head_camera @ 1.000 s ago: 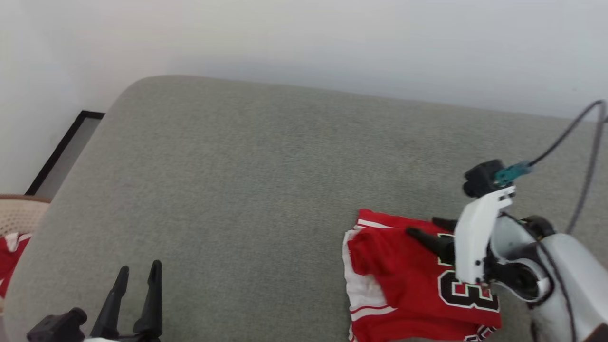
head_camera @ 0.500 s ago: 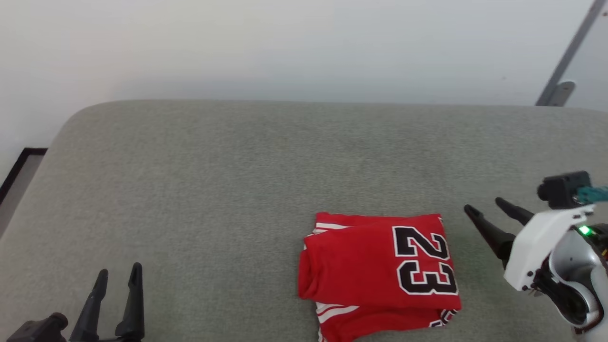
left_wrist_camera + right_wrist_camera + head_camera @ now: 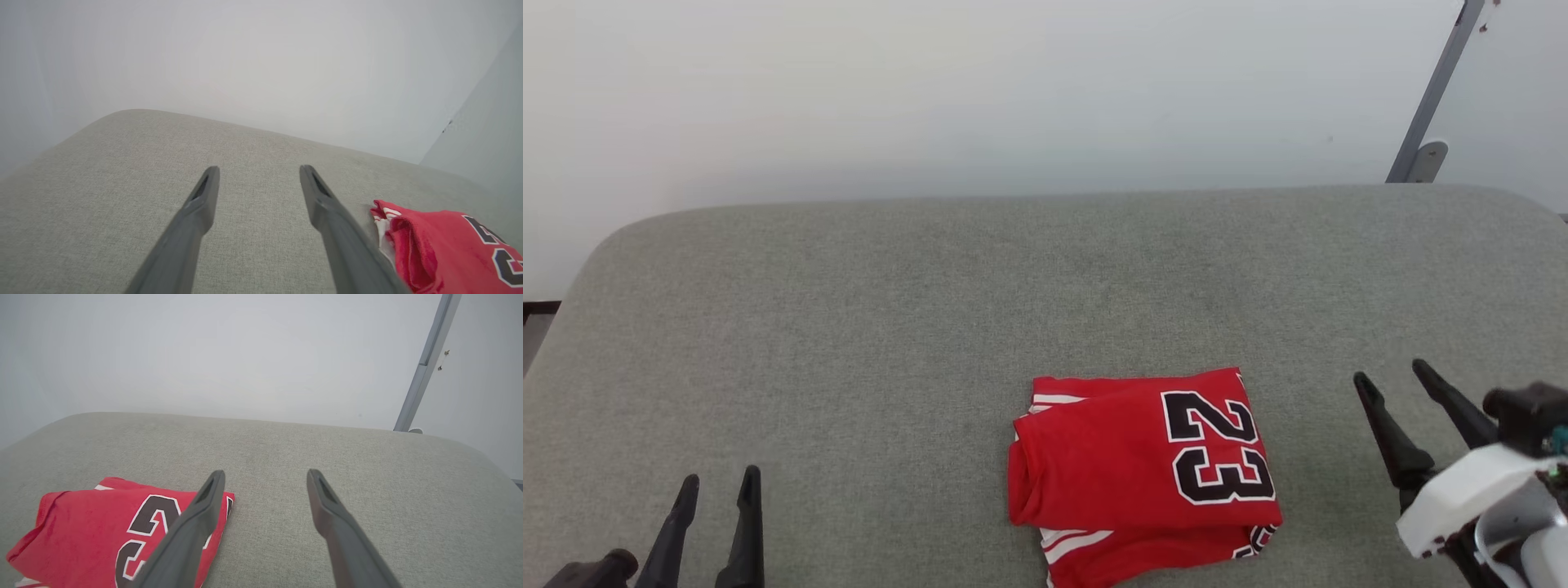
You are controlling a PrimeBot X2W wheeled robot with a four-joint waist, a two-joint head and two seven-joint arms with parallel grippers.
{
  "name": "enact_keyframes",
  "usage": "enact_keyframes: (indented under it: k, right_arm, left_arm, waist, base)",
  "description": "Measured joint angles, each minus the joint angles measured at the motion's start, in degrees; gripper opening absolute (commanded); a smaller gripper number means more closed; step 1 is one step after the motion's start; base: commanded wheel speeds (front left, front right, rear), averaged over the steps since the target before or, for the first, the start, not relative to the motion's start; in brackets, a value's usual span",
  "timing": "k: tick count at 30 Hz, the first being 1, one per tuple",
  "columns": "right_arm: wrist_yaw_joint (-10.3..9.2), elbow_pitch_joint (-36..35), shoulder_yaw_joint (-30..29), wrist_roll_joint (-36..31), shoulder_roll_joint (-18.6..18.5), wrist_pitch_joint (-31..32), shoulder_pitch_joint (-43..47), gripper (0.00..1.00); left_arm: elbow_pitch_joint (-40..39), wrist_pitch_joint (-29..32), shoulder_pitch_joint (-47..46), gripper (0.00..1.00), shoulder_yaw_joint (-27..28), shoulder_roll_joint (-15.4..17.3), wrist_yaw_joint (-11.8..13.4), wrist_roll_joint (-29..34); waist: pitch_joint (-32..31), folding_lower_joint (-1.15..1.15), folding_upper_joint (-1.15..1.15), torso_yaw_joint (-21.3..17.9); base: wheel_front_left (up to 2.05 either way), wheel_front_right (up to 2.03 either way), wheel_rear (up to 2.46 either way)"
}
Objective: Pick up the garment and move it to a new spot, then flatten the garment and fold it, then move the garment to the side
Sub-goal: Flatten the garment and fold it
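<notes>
The garment (image 3: 1131, 469) lies folded into a compact red rectangle near the front of the grey cushioned surface (image 3: 931, 310), with a black "23" outlined in white on top and striped trim at its lower edge. My right gripper (image 3: 1390, 371) hangs open to the right of it, apart from the cloth, with nothing between its fingers. In the right wrist view the garment (image 3: 90, 533) sits at lower left, beside the gripper (image 3: 265, 473). My left gripper (image 3: 717, 480) stands open at the lower left, well away. In the left wrist view the gripper (image 3: 257, 168) is over bare cushion, with the garment (image 3: 449, 245) at lower right.
A white wall rises behind the cushion. A grey metal post (image 3: 1433, 90) with a bracket stands at the back right corner. A strip of dark floor edge (image 3: 535, 314) shows at the far left. The cushion's rounded edges fall away left and right.
The head camera has swung to the right. My right gripper has lifted off the garment and drawn back to its right side, open. The garment rests folded in place.
</notes>
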Motion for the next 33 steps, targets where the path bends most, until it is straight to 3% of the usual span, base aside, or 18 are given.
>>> enact_keyframes:
  k: [11,18,33]
  right_arm:
    - [0.00,6.13,-3.22,-8.39,2.87,-12.17,3.54,1.00]
    - [0.01,6.42,-6.53,-10.39,6.44,-13.17,6.34,1.00]
    - [0.01,3.65,-10.29,-12.70,10.48,-13.38,9.63,1.00]
  left_arm:
    - [0.83,0.00,1.14,1.00,-0.16,0.52,0.00,3.36]
    - [1.38,0.00,1.33,1.00,-0.24,0.65,0.00,3.75]
    - [2.04,0.00,0.58,1.00,-0.92,1.15,0.00,3.58]
  waist:
    - [-2.38,0.00,0.00,1.05]
    - [-3.17,0.00,0.00,1.92]
    - [-2.48,0.00,0.00,1.53]
  base:
    - [0.00,0.00,0.00]
    - [0.00,0.00,0.00]
    - [0.00,0.00,0.00]
